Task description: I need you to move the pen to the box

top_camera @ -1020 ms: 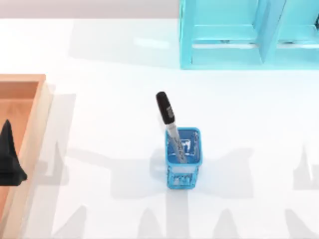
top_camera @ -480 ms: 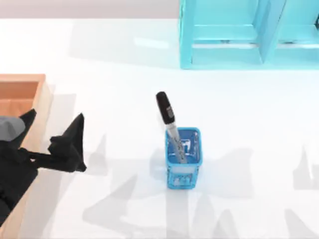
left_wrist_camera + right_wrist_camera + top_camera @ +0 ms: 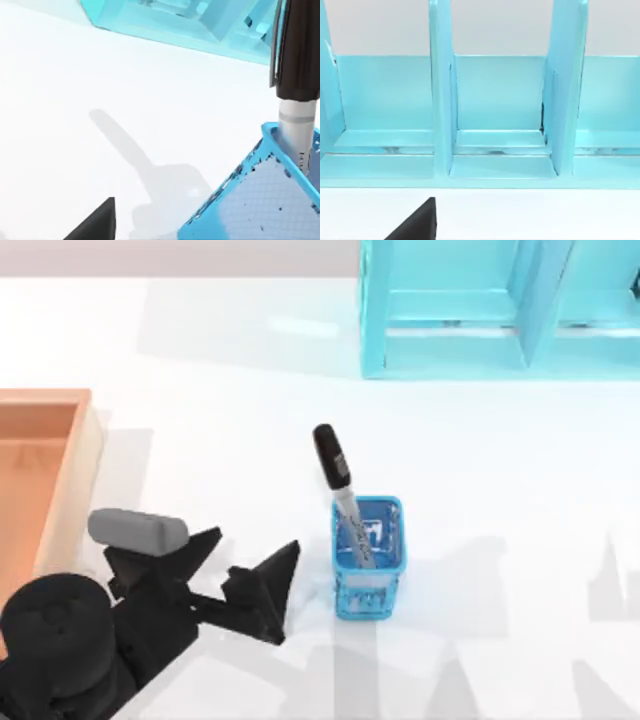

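Trouble may come if the left claw (image 3: 250, 570), fingers apart, bumps the blue cup (image 3: 368, 556) just beside it, tipping the pen (image 3: 341, 490) standing inside.

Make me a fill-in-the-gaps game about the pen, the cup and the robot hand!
1. The pen stands in the blue mesh ____, black cap up.
2. The left gripper, fingers open, is on the table just to the ____ of the cup.
3. The box at the table's left edge is made of ____.
4. At the back of the table stands a shelf unit coloured ____.

Missing words: cup; left; wood; cyan
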You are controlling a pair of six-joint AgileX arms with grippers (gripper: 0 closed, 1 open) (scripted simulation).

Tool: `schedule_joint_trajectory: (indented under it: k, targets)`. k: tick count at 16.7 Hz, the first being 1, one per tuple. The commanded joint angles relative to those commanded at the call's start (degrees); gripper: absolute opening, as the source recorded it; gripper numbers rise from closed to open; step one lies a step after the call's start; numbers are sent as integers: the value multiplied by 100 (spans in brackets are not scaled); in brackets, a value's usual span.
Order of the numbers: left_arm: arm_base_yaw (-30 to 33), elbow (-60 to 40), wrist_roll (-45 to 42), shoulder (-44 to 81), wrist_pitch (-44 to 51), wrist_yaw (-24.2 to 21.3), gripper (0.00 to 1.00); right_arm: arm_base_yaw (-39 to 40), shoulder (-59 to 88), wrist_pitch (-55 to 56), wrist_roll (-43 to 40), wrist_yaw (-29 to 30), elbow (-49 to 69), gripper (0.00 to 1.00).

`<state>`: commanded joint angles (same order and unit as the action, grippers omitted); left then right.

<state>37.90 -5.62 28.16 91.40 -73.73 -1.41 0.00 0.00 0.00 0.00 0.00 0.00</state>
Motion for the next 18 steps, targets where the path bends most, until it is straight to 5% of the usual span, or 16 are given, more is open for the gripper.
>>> schedule_joint_trajectory:
  k: [6,12,18]
  targets:
    - [496,-162,398,1026,-1008,-34,100,0,0,0,0,0,0,100]
    - [481,-230,394,1085,-980,-36,100,0,0,0,0,0,0,100]
    - [531,-1584,408,2039,-615,-17,100,0,0,0,0,0,0,100]
